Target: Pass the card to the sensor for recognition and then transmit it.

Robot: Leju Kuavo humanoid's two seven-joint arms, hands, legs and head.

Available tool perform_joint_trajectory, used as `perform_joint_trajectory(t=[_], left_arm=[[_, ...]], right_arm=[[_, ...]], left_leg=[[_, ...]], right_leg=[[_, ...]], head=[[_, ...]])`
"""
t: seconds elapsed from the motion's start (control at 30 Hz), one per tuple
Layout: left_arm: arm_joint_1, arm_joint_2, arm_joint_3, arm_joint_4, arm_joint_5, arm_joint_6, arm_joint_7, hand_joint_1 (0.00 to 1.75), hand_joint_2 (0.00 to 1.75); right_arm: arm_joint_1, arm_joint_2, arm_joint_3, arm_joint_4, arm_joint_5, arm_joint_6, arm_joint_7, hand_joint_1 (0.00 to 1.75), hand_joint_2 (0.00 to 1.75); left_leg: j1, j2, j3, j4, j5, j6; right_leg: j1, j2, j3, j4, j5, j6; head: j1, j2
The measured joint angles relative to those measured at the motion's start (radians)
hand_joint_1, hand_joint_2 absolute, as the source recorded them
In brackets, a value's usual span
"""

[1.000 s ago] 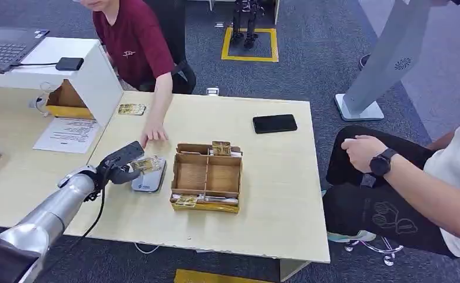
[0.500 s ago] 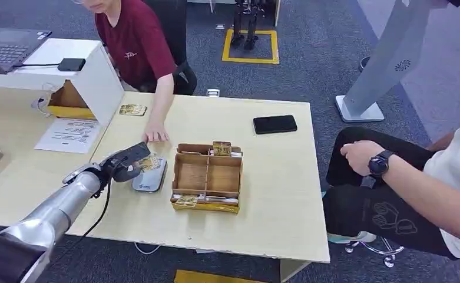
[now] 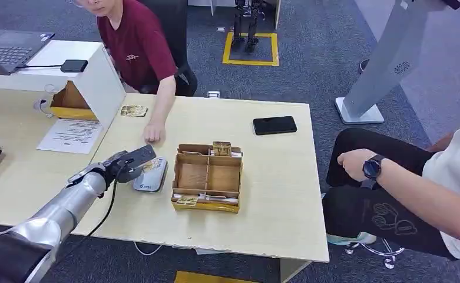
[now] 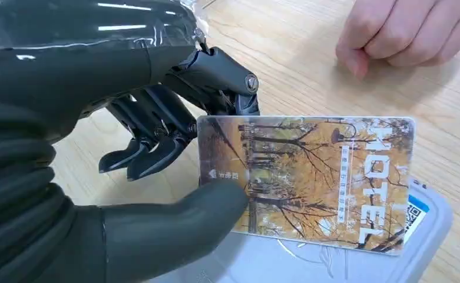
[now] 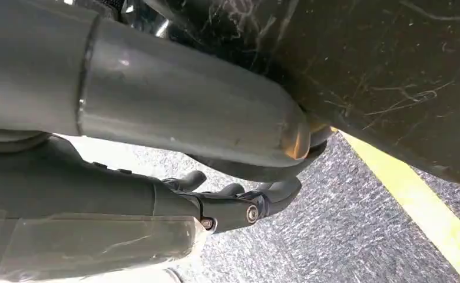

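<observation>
While pinched between thumb and dark fingers (image 4: 156, 147) of the left hand (image 3: 126, 165), card (image 4: 310, 180) sticks out past the fingertips, flat side up, long side pointing away from the palm. Held just above the grey sensor (image 3: 151, 176), far end over it, maybe touching; too close to tell. Sits right under the fingertips and a little beyond, so probably just needs lowering or holding flat for the read. Then likely handed on to the person's hand (image 3: 154, 133), resting on the table (image 3: 274, 177) a bit further out beyond the fingers. Left hand by far the nearer one. Right hand (image 5: 239, 206) hangs down over the floor, fingers curled a little, holding nothing seen; open or closed, cannot tell. Cardboard box (image 3: 207, 177) stands beside the sensor.
</observation>
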Motion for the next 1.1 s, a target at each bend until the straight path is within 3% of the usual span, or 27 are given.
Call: perform_joint_trajectory(t=[0.4, 0.63, 0.7, 0.8, 0.93, 1.1], left_arm=[[0.005, -0.032, 0.013, 0.02, -0.059, 0.019, 0.029, 1.75, 1.75], [0.006, -0.035, 0.026, 0.021, -0.054, 0.021, 0.014, 1.75, 1.75], [0.011, -0.035, 0.044, 0.021, -0.016, 0.017, -0.023, 1.75, 1.75], [0.037, -0.029, 0.112, 0.02, 0.095, -0.013, -0.126, 1.75, 1.75], [0.062, -0.026, 0.181, 0.016, 0.153, -0.028, -0.183, 1.75, 1.75], [0.13, -0.06, 0.317, -0.055, 0.348, 0.028, -0.322, 1.75, 1.75]], right_arm=[[-0.01, 0.003, 0.021, 0.0, -0.006, 0.009, 0.0, 0.0, 0.0], [-0.016, 0.003, 0.026, 0.0, -0.006, 0.011, 0.0, 0.0, 0.0], [-0.016, 0.004, 0.026, 0.0, -0.006, 0.01, -0.001, 0.0, 0.0], [-0.014, 0.004, 0.031, 0.0, -0.006, 0.008, -0.004, 0.0, 0.0], [-0.013, 0.004, 0.035, 0.0, -0.01, 0.008, -0.004, 0.0, 0.0], [-0.009, 0.004, 0.041, 0.0, -0.028, 0.003, -0.01, 0.0, 0.0]], left_leg=[[-0.001, -0.006, 0.011, -0.002, -0.002, -0.002], [-0.001, -0.008, 0.01, -0.003, -0.001, -0.002], [-0.001, -0.009, 0.009, -0.003, 0.0, -0.003], [-0.001, -0.008, 0.009, -0.003, 0.0, -0.003], [-0.001, -0.007, 0.008, -0.003, 0.0, -0.004], [0.0, -0.006, -0.001, -0.002, 0.001, -0.003]], right_leg=[[-0.001, -0.005, 0.012, 0.0, -0.005, 0.0], [-0.001, -0.008, 0.011, 0.0, -0.005, -0.001], [-0.001, -0.008, 0.011, 0.0, -0.005, -0.001], [0.0, -0.007, 0.01, 0.0, -0.005, -0.002], [-0.001, -0.006, 0.007, 0.0, -0.005, -0.002], [-0.001, -0.004, -0.003, 0.0, -0.003, -0.002]], head=[[-0.001, 0.0], [-0.001, 0.0], [-0.001, 0.0], [-0.001, 0.0], [-0.001, 0.0], [-0.002, 0.0]])
